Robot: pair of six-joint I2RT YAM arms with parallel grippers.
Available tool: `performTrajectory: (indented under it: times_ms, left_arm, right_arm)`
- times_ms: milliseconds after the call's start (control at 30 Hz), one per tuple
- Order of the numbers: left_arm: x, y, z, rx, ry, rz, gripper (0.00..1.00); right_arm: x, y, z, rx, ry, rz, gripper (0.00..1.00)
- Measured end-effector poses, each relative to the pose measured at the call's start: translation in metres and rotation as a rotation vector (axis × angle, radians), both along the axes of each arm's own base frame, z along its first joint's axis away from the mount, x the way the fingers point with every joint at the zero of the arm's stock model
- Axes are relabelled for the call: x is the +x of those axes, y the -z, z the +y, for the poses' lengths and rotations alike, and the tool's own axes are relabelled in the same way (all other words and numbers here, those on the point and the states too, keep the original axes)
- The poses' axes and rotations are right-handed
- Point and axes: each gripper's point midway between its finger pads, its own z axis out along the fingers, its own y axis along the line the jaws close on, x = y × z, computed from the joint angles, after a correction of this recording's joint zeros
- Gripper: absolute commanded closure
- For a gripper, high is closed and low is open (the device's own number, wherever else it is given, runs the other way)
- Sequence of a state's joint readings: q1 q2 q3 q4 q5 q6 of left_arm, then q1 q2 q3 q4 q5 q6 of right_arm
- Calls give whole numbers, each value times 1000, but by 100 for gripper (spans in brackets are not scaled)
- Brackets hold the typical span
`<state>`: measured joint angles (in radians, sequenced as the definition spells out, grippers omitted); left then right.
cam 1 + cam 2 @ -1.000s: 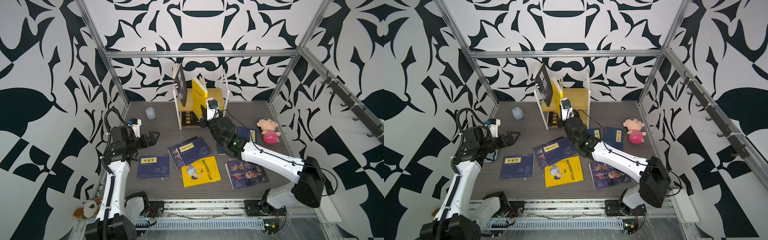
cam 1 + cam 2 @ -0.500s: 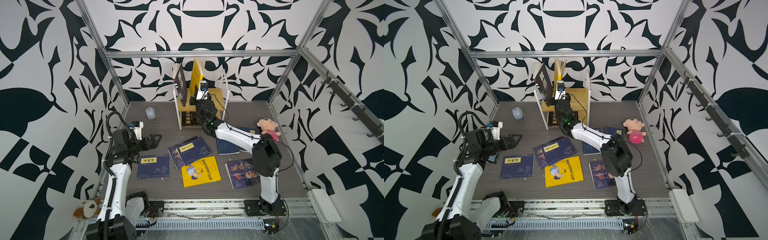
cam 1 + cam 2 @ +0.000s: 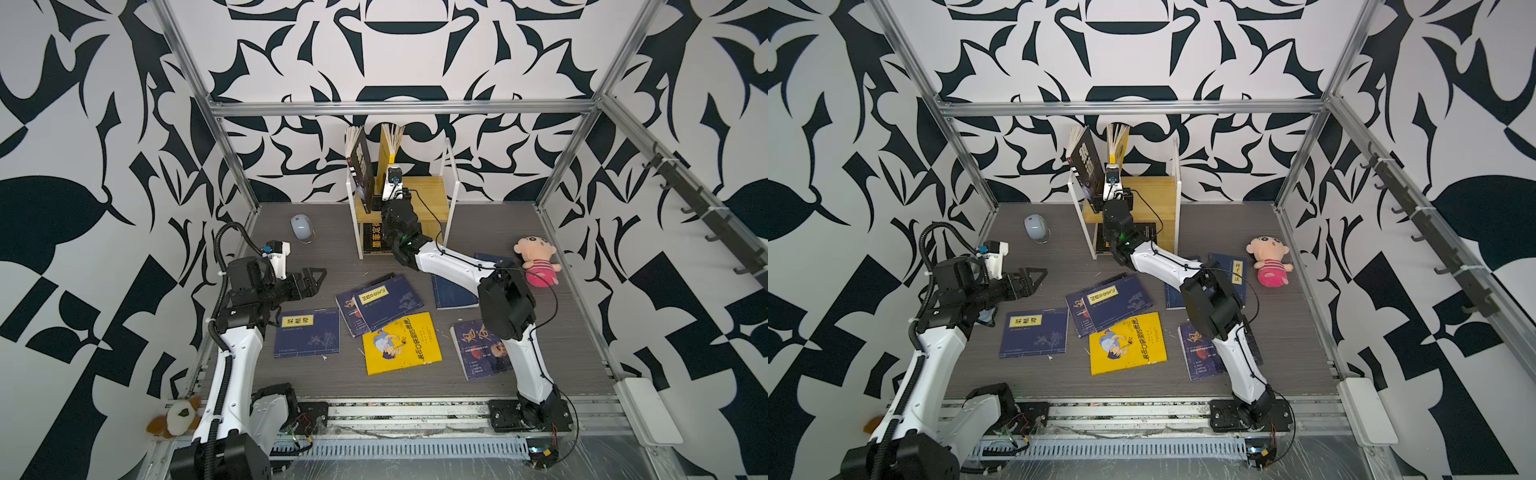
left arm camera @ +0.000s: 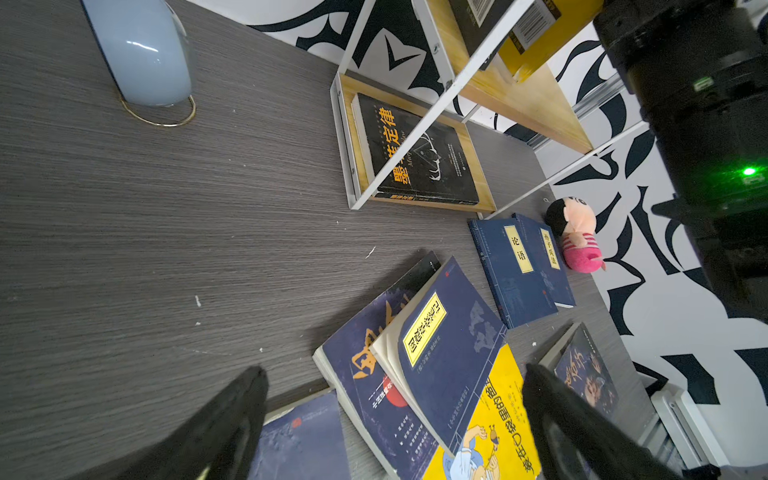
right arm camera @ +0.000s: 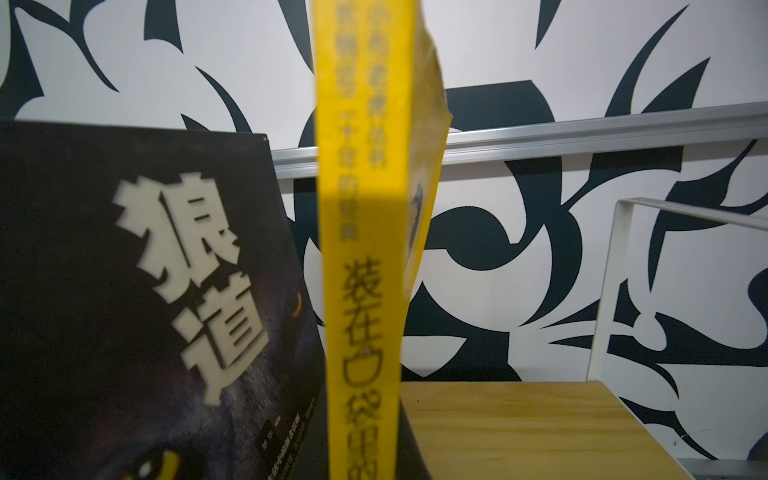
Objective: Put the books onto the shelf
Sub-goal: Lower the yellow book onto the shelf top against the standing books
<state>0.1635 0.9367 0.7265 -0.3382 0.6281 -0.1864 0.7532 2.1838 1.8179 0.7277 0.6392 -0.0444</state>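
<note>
The shelf (image 3: 430,195) (image 3: 1154,195) stands at the back. My right gripper (image 3: 379,203) (image 3: 1100,203) is shut on a yellow book (image 3: 387,145) (image 5: 361,249), held upright on the top board beside a leaning black book (image 3: 360,170) (image 5: 124,311). Its fingers are hidden in the right wrist view. Another black book (image 4: 419,153) lies on the lower board. My left gripper (image 3: 318,276) (image 4: 395,374) hovers open and empty over the table's left. Below it lie a navy book (image 3: 307,332), two overlapping navy books (image 3: 376,301) and a yellow book (image 3: 401,343). A portrait book (image 3: 478,353) lies right.
A white mouse (image 3: 302,227) sits left of the shelf. A pink plush doll (image 3: 536,259) lies at the right, next to two navy books (image 4: 519,266) under my right arm. A small plush toy (image 3: 174,419) sits off the table's front left corner.
My right gripper has moved the yellow book from in front of the shelf onto the top board. My left gripper has drifted slightly toward the books.
</note>
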Motion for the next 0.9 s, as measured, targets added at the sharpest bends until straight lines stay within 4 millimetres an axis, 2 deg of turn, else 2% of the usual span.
performTrajectory:
  times_ms: [500, 767, 900]
  left_arm:
    - [0, 0, -1, 0, 3, -2, 0]
    - [0, 0, -1, 1, 3, -2, 0]
    - [0, 0, -1, 1, 3, -2, 0]
  right_arm:
    - [2, 6, 9, 43, -59, 37, 100]
    - [2, 5, 17, 33, -112, 33, 82]
    - [0, 9, 26, 5, -161, 43, 79]
